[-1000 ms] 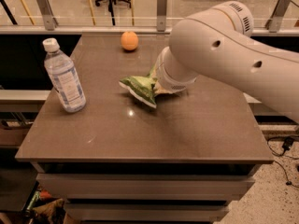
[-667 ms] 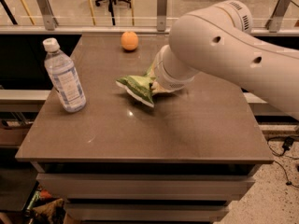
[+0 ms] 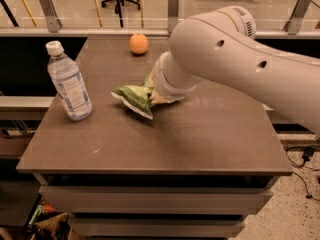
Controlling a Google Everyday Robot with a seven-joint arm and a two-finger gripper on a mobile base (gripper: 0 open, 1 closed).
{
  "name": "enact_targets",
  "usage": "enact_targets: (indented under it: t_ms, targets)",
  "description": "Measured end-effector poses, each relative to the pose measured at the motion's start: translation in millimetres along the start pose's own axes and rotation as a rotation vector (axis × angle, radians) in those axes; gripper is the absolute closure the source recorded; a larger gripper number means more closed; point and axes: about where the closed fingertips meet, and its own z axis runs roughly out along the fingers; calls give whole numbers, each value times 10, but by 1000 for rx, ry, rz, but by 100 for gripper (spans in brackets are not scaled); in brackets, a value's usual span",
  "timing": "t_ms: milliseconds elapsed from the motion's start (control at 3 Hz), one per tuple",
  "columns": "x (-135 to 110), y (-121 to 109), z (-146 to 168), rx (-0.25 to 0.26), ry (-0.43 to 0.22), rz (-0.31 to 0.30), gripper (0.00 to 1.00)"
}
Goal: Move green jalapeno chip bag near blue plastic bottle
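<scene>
Camera view: the white arm [image 3: 235, 59] reaches in from the right across the dark brown table [image 3: 200, 144], and its thick wrist end comes down near the middle of the tabletop. The gripper sits at that end and is wholly hidden behind the wrist, so how far open it is cannot be told, but it has a grip on the chip bag.

The green jalapeno chip bag [image 3: 134, 97] sticks out to the left from under the wrist. Its right end is tucked against the wrist and covered by it. Its left end, with a pale edge, points toward the left side of the table. A shadow lies beneath the bag, and whether its lower edge rests on the tabletop or hangs just above it cannot be made out.

The blue plastic bottle [image 3: 69, 81] stands upright near the table's left edge, white cap on top, label facing the camera. The bag and the bottle are apart, with a strip of bare tabletop between them.

A round orange fruit [image 3: 139, 43] lies at the far edge of the table, behind the bag and just left of the arm, touching neither.
</scene>
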Motion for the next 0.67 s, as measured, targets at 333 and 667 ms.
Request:
enact_targets:
  t_ms: [333,667]
  targets:
    - [-70,144,54,-20,-17,25,100]
    - [-141,300,96,-40,-37,44,100]
